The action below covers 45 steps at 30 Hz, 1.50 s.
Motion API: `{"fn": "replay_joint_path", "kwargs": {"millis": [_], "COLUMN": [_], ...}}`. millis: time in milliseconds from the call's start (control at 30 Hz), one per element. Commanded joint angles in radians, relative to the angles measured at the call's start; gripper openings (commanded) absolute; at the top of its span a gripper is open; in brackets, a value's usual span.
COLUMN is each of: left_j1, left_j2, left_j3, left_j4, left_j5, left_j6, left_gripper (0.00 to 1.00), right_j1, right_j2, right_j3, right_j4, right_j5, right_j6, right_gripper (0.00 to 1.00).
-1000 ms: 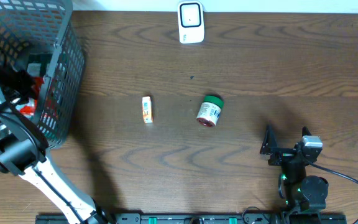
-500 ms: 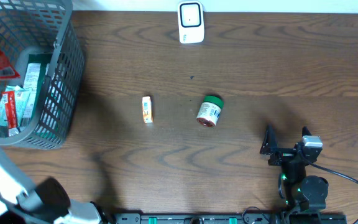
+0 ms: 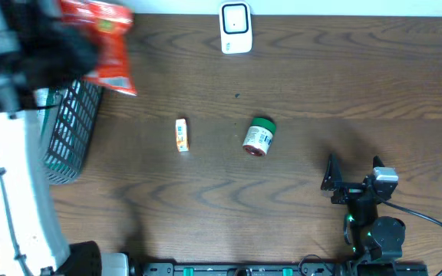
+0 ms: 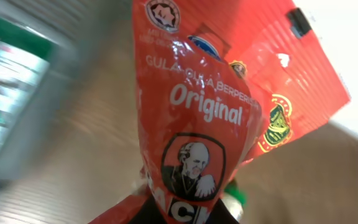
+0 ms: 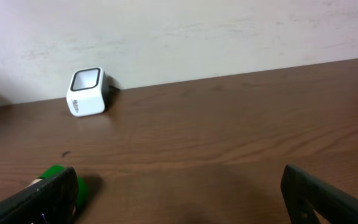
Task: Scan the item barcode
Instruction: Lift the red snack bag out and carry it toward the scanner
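A red snack packet (image 3: 103, 47) printed "Original" hangs high over the table's far left, and my left gripper (image 3: 56, 46) is shut on it. In the left wrist view the packet (image 4: 197, 118) fills the frame, crumpled where the dark jaws (image 4: 185, 214) pinch its lower end; no barcode shows on this face. The white scanner (image 3: 235, 27) stands at the table's back edge, well to the right of the packet, and shows in the right wrist view (image 5: 86, 92). My right gripper (image 3: 354, 172) rests open near the front right with nothing between its fingers (image 5: 328, 193).
A grey mesh basket (image 3: 71, 130) sits at the left under my raised left arm. A small yellow-and-white box (image 3: 181, 134) and a green-lidded jar (image 3: 258, 138) lie mid-table; the jar's lid (image 5: 84, 186) shows beside my right gripper's left finger.
My left arm has lifted the red packet up out of the basket and carried it right, toward the camera. The right arm has not moved.
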Motion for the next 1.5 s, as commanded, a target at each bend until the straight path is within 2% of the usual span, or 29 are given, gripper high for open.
{"fn": "replay_joint_path", "kwargs": {"millis": [0, 167, 367, 733, 967, 1000, 1033, 1067, 1100, 1133, 1233, 1267, 1300, 1333, 1400, 1467], "left_j1": [-0.144, -0.345, -0.491, -0.538, -0.543, -0.543, -0.543, -0.543, -0.543, -0.543, -0.543, -0.543, -0.543, -0.543, -0.543, -0.543], "left_j2": [0.050, 0.146, 0.310, 0.531, 0.581, 0.581, 0.579, 0.576, 0.570, 0.563, 0.530, 0.517, 0.505, 0.495, 0.487, 0.489], "left_j3": [-0.061, -0.153, -0.186, -0.186, -0.186, -0.186, -0.184, -0.179, -0.170, -0.159, -0.122, -0.115, -0.114, -0.114, -0.114, -0.118], "left_j4": [0.025, 0.100, 0.193, 0.247, 0.255, 0.261, 0.265, 0.265, 0.265, 0.265, 0.260, 0.259, 0.259, 0.256, 0.235, 0.208], "left_j5": [-0.070, -0.143, -0.244, -0.248, -0.241, -0.236, -0.236, -0.235, -0.235, -0.225, -0.202, -0.202, -0.202, -0.202, -0.202, -0.203], "left_j6": [-0.065, -0.166, -0.293, -0.362, -0.343, -0.325, -0.309, -0.296, -0.282, -0.257, -0.190, -0.177, -0.169, -0.165, -0.146, -0.111], "left_gripper": [0.07, 0.07, 0.08, 0.08, 0.15, 0.22, 0.33, 0.49, 0.58, 0.62, 0.65, 0.65, 0.60, 0.51, 0.10, 0.07], "right_j1": [-0.007, -0.007, -0.007, -0.007, -0.007, -0.007, -0.007, -0.007, -0.007, -0.007, -0.007, -0.007, -0.007, -0.007, -0.007, -0.007], "right_j2": [0.000, 0.000, 0.000, 0.000, 0.000, 0.000, 0.000, 0.000, 0.000, 0.000, 0.000, 0.000, 0.000, 0.000, 0.000, 0.000], "right_j3": [-0.001, -0.001, -0.001, -0.001, -0.001, -0.001, -0.001, -0.001, -0.001, -0.001, -0.001, -0.001, -0.001, -0.001, -0.001, -0.001], "right_j4": [-0.004, -0.004, -0.003, -0.004, -0.004, -0.004, -0.003, -0.004, -0.004, -0.003, -0.004, -0.004, -0.004, -0.003, -0.003, -0.004], "right_j5": [-0.001, -0.001, -0.001, -0.001, -0.001, -0.001, -0.001, -0.001, -0.001, -0.001, -0.001, -0.001, -0.001, -0.001, -0.001, -0.001], "right_j6": [-0.011, -0.011, -0.011, -0.011, -0.011, -0.011, -0.011, -0.011, -0.011, -0.011, -0.011, -0.011, -0.011, -0.011, -0.011, -0.011], "right_gripper": [0.99, 0.99, 0.99, 0.99, 0.99, 0.99, 0.99, 0.99, 0.99, 0.99, 0.99, 0.99, 0.99, 0.99, 0.99, 0.99]}}
